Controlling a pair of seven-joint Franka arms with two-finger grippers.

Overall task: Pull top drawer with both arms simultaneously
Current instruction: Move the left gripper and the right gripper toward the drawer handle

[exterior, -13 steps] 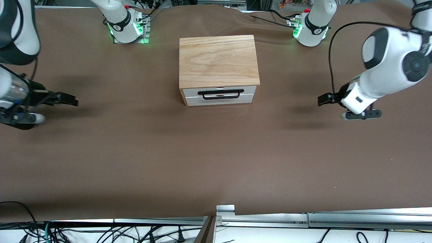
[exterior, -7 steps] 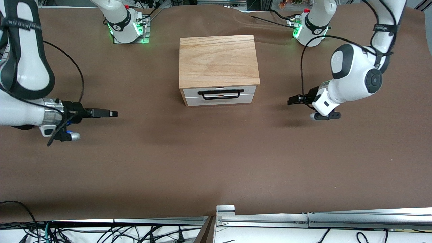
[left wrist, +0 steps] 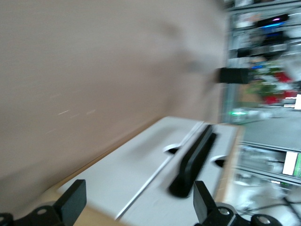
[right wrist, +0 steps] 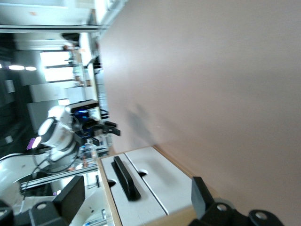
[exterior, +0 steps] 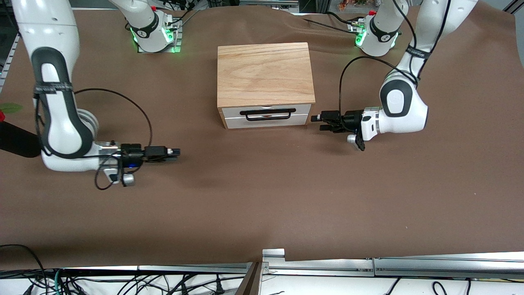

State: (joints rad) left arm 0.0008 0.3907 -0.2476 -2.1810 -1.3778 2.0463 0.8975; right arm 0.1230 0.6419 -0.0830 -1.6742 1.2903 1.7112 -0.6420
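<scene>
**Both jaws wide, either side of the closed top drawer**

From the front view, my left gripper (exterior: pixel 317 121) hangs low over the bench (exterior: pixel 262 196), its jaws spread wide and holding nothing. It points at the cabinet (exterior: pixel 265 73) from the left arm's end of the bench, just beside the cabinet's front corner but apart from it. My right gripper (exterior: pixel 177 152) is over bare bench toward the right arm's end, well apart from the cabinet, jaws also wide and empty. The top drawer (exterior: pixel 266 109) lies between my two grippers, shut flush under the wooden top, its black handle (exterior: pixel 268 113) hanging across the white front. The plain white panel (exterior: pixel 266 120) sits below it.

In the left wrist view, my fingertips (left wrist: pixel 73 202) stand far apart at the frame's edge. Between them I see the top drawer (left wrist: pixel 141 165) front and its handle (left wrist: pixel 193 160), near but not touched. The picture is smeared.

In the right wrist view, my fingertips (right wrist: pixel 70 197) are likewise spread. The drawer (right wrist: pixel 155 179) front with its handle (right wrist: pixel 124 178) shows between them, farther off, and my left gripper (right wrist: pixel 106 129) appears past it.
</scene>
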